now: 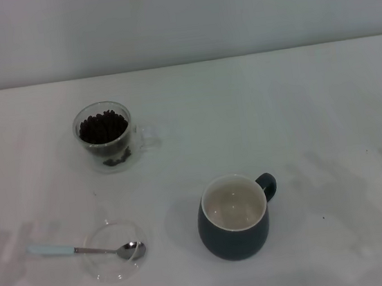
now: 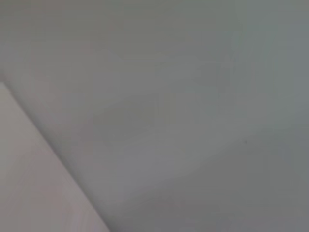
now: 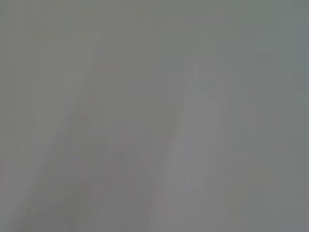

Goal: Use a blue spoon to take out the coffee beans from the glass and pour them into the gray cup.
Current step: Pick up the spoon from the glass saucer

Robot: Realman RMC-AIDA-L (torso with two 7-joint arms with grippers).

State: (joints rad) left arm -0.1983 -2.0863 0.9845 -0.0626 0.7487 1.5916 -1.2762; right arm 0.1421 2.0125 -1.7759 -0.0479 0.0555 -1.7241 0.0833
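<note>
— Nearest the head camera, what lay on the white table point(image 1: 297, 102)?

— Low on the robot's left sat a shallow clear glass dish point(image 1: 114, 251), and the blue spoon point(image 1: 86, 250) rested across it: the pale handle stuck out past the dish's left rim, and the shiny bowl lay inside against its right side. Just right of that, near the middle, stood the gray cup point(image 1: 236, 235), upright, with its loop handle turned to the far right and its cream inside bare.

— And the coffee beans point(image 1: 102, 126)?

— They were heaped in the glass point(image 1: 106, 136), which stood farther back on the left, directly beyond the dish, with its clear handle pointing right. A few beans showed low down through the wall. Glass and spoon were apart, with bare table between them; the cup was well apart from the glass, diagonally nearer and to the right.

— What were the grippers doing?

— Neither one showed anywhere. Both wrist cameras saw only a blank pale surface, so nothing could be told of their fingers, and nothing touched the spoon.
</note>
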